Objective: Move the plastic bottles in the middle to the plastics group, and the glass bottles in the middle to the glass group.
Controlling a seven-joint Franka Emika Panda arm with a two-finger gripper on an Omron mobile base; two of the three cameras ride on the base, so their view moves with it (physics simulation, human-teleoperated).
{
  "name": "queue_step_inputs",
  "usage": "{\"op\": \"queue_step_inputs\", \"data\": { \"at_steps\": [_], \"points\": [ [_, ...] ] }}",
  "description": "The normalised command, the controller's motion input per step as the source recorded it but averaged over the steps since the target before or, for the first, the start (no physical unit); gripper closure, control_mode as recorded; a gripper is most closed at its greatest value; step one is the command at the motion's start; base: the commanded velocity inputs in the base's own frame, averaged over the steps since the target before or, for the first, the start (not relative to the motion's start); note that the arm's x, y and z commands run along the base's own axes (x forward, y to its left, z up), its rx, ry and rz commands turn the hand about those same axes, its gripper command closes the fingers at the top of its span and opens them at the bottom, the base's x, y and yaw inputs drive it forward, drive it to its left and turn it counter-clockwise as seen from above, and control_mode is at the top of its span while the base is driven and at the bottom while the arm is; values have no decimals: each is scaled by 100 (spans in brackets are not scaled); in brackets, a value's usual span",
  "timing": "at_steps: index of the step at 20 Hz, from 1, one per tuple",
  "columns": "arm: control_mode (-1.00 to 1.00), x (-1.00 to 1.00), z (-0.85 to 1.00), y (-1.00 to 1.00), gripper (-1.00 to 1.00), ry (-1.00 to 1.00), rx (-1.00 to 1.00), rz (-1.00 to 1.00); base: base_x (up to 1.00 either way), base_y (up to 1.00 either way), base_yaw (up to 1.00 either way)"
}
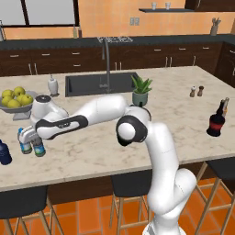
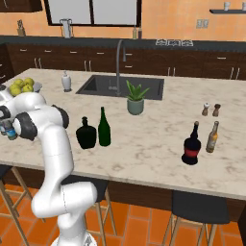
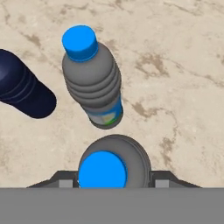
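Note:
My gripper (image 1: pixel 33 139) hangs over the counter's left end, shut on a small clear plastic bottle (image 1: pixel 39 148) with a blue cap (image 3: pixel 103 171); the fingers (image 3: pixel 65 182) flank its neck. A matching water bottle (image 3: pixel 93 83) stands right beside it, also in the left base view (image 1: pixel 24 143). The stubby dark blue bottle (image 3: pixel 24 92) stands a little further left (image 1: pixel 4 153). In the middle stand the squat black glass bottle (image 2: pixel 86 135) and the tall green one (image 2: pixel 104 128). At the right end are the red-labelled dark bottle (image 2: pixel 191 150) and the amber bottle (image 2: pixel 212 137).
A potted plant (image 2: pixel 135 99) stands in front of the sink (image 2: pixel 120 85) and faucet. A bowl of yellow-green fruit (image 1: pixel 13 99) and a white dispenser (image 1: pixel 53 85) sit at the back left. Salt and pepper shakers (image 2: pixel 211 109) stand at the back right. Stools line the near edge.

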Motion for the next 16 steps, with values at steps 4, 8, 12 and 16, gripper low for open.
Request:
{"op": "queue_step_inputs", "data": {
  "at_steps": [4, 8, 12, 16],
  "points": [
    [-100, 0, -21, 0, 100, 0, 0, 0, 0, 0, 0],
    [-100, 0, 0, -3, 100, 0, 8, 0, 0, 0, 0],
    [-100, 0, -4, -5, 100, 0, 18, 0, 0, 0, 0],
    [-100, 0, -1, 0, -100, 0, 3, 0, 0, 0, 0]
  ]
}}
